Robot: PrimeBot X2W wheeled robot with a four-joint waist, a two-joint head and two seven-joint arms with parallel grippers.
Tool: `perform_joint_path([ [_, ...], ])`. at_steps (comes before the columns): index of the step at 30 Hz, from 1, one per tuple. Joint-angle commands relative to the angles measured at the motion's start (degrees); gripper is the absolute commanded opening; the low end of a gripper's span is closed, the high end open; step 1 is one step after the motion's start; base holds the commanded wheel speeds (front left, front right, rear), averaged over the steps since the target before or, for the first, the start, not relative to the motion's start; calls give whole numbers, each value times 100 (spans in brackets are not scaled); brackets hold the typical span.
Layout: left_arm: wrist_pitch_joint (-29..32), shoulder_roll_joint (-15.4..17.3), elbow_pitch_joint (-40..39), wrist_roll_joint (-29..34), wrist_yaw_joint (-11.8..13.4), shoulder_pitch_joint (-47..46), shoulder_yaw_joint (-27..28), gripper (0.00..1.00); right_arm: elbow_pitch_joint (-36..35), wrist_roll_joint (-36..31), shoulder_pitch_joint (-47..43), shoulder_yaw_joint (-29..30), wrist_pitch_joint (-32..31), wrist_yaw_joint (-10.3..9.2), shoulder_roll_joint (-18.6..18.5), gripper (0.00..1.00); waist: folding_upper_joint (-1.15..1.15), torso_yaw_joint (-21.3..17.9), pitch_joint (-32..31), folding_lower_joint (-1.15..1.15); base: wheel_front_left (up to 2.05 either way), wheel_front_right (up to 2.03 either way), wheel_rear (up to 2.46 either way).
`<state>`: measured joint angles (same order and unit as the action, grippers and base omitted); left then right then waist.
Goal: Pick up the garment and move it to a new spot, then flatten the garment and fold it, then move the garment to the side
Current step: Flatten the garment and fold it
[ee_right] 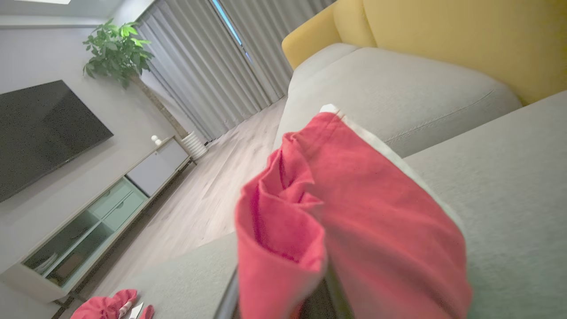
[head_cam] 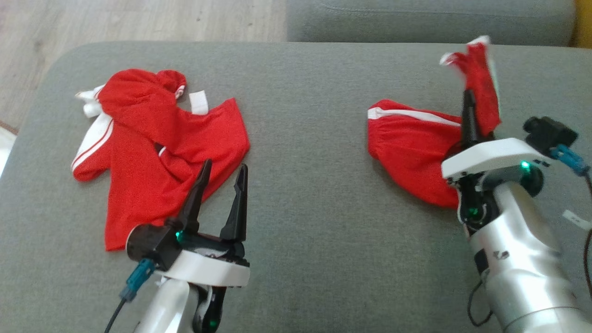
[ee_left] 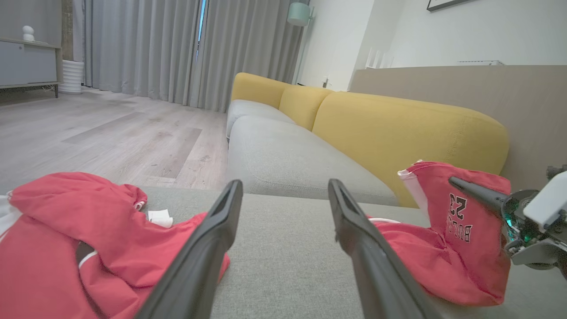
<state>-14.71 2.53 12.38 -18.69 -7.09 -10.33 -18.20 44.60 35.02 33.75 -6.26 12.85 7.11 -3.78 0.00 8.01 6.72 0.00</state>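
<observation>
On the right half of the grey cushion [head_cam: 314,208] lie the red shorts [head_cam: 411,152], white stripe along the top, most of the cloth resting in a loose heap on the cushion's surface. The right gripper [head_cam: 468,97] is clamped on one edge of them, fingers pressed together, and holds that edge up above the cushion. In the left wrist view the raised flap stands upright and shows dark printed lettering. From the right wrist view the red cloth bunches over the fingers and hides them.

Over the left half of the cushion, the left gripper [head_cam: 225,169] hovers with its fingers spread wide and nothing between them. Its tips are above the near right hem of a red shirt [head_cam: 148,138] with white stripes, which lies crumpled toward the cushion's far left corner.

As for progress, I judge the task to be well under way. The shorts are gripped and partly raised, but the bulk of them has not left the cushion, and the raised part is being folded over. Finishing the fold and setting them to the cushion's side are left to do.
</observation>
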Motion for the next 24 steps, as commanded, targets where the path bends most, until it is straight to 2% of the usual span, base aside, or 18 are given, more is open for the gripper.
perform_joint_path([
  [1, -29, 35, -158, -23, -11, -152, 196, 100, -197, 20, 185, -124, 2, 37, 90, 0, 0, 39, 17, 0, 0, 0, 0],
  [2, -29, 35, -154, -39, -1, -165, 183, 100, -166, 106, 208, -382, 3, 37, 90, 0, 0, 124, 48, 0, 0, 0, 0],
  [10, -29, 35, -112, -102, 33, -184, 114, 100, 123, 389, 230, -1276, 65, 37, 90, 0, 0, 438, 106, 0, 0, 0, 0],
  [14, -29, 35, -109, -131, 50, -191, 88, 100, 545, 325, 266, -1633, 22, 37, 90, 0, 0, 535, 130, 0, 0, 0, 0],
  [15, -29, 35, -113, -138, 56, -192, 87, 100, 638, 254, 288, -1769, 6, 37, 90, 3, 0, 543, 136, 0, 0, 0, 0],
  [16, -29, 35, -118, -142, 62, -191, 89, 100, 730, 178, 304, -1911, -10, 37, 90, 100, 0, 543, 142, 0, 0, 0, 0],
  [17, -29, 35, -118, -142, 62, -191, 89, 100, 730, 178, 304, -1911, -10, 37, 90, 100, 0, 543, 142, 0, 0, 0, 0],
  [20, -29, 35, -135, -136, 85, -178, 138, 100, 938, -45, 348, -2428, -114, 37, 90, 100, 0, 478, 154, 0, 0, 0, 0],
  [24, -29, 35, -137, -98, 88, -213, 232, 100, 771, 127, 314, -3048, -215, 37, 90, 100, 0, 297, 130, 0, 0, 0, 0],
])
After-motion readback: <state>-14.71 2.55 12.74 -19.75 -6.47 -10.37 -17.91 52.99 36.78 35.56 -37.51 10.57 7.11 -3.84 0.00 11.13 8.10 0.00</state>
